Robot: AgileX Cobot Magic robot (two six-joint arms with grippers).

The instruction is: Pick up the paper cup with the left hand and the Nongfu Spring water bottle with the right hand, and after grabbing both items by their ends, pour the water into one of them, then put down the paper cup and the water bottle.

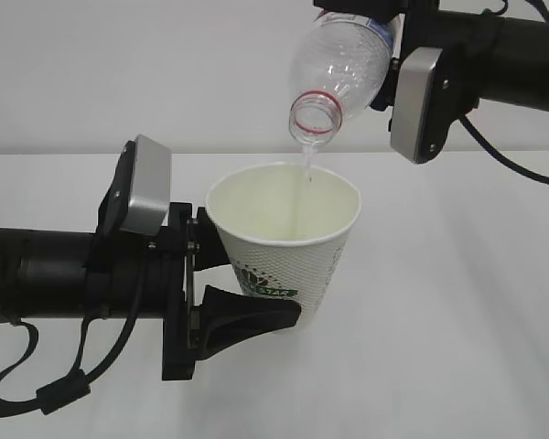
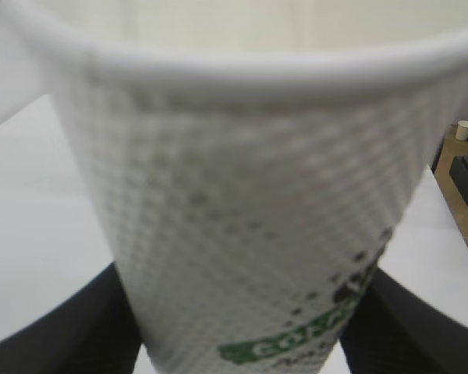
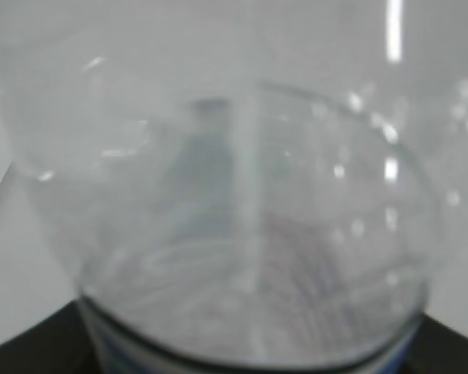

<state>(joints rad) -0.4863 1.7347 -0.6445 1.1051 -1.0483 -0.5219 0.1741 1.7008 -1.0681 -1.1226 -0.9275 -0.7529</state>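
Left gripper clamps paper cup; right gripper clamps tilted bottle above rim.

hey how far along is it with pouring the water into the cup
Done: both are picked up. The left gripper holds the paper cup near its base, and the right gripper holds the water bottle tipped mouth-down above it. In hand: a thin stream of water is falling into the cup. Left: finish pouring, then set down the cup and bottle.
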